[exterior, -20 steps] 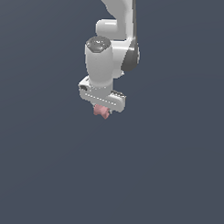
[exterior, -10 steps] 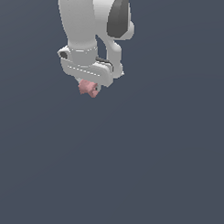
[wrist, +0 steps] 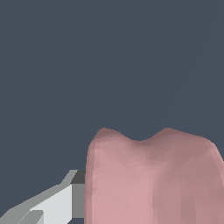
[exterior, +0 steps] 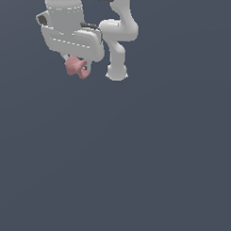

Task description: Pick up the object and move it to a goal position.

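The small matte pink spool-shaped object (exterior: 75, 67) hangs under my white gripper (exterior: 77, 65) near the top of the exterior view's left side. The gripper is shut on it and holds it well above the dark grey floor. Most of the fingers are hidden behind the hand and the object. In the wrist view the pink object (wrist: 151, 177) fills the near part of the picture, its narrow waist showing as a dip. One white and grey finger (wrist: 65, 201) presses against its side.
The arm's white links and base (exterior: 117, 51) stand just to the exterior view's right of the gripper. The dark grey floor (exterior: 134, 160) spreads below, with nothing else on it in view.
The gripper with the pink object in it has moved up and toward the exterior view's left. The arm's base links have come into view beside it.
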Controlling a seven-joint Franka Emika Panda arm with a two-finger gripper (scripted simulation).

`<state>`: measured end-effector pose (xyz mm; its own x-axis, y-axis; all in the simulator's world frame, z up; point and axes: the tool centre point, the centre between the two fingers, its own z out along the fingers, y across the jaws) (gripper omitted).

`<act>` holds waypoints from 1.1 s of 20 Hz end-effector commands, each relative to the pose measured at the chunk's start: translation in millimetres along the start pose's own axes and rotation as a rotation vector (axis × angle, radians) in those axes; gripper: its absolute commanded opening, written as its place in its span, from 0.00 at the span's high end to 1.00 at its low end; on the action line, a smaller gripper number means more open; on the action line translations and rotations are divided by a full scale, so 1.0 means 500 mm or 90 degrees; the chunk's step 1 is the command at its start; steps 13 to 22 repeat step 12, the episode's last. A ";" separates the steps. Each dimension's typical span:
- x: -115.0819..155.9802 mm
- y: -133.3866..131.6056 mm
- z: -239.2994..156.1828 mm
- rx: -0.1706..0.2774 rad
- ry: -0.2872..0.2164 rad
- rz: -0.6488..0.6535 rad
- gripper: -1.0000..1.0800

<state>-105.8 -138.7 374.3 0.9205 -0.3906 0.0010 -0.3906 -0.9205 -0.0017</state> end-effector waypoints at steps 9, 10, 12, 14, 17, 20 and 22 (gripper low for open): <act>0.002 0.040 -0.079 -0.001 -0.001 -0.001 1.00; 0.002 0.041 -0.080 -0.001 -0.001 -0.001 1.00; 0.003 0.041 -0.081 -0.001 -0.001 -0.001 1.00; 0.003 0.041 -0.081 -0.001 -0.001 -0.001 1.00; 0.003 0.041 -0.081 -0.001 -0.001 -0.001 1.00; 0.003 0.041 -0.081 -0.001 -0.001 -0.001 1.00; 0.003 0.041 -0.081 -0.001 -0.001 -0.001 1.00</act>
